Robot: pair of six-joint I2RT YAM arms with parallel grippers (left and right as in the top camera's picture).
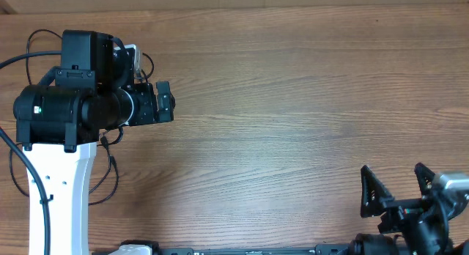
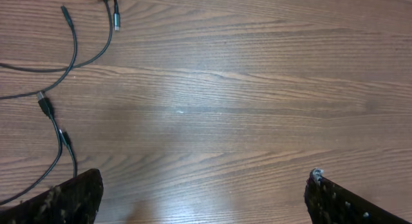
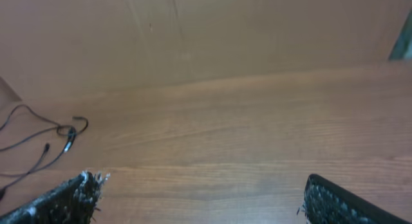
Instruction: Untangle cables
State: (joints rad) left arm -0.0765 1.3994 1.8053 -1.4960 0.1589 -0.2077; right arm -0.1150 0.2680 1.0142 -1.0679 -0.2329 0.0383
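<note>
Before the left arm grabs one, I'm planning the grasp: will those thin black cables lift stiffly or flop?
Likely floppy: the cables lie in loose curves on the table, so one would probably sag when lifted. Probably light, being very thin. The plug ends may snag where strands cross.

Bright even light, pale sheen across table (image 2: 212, 89), soft shadows, right wrist view blurred

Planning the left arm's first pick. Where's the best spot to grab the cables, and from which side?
Probably just behind the plug, where the cables lie single and flat on the table, not crossed. Come straight down with the open left gripper straddling the strand; it looks too thin for a sideways approach.
</note>
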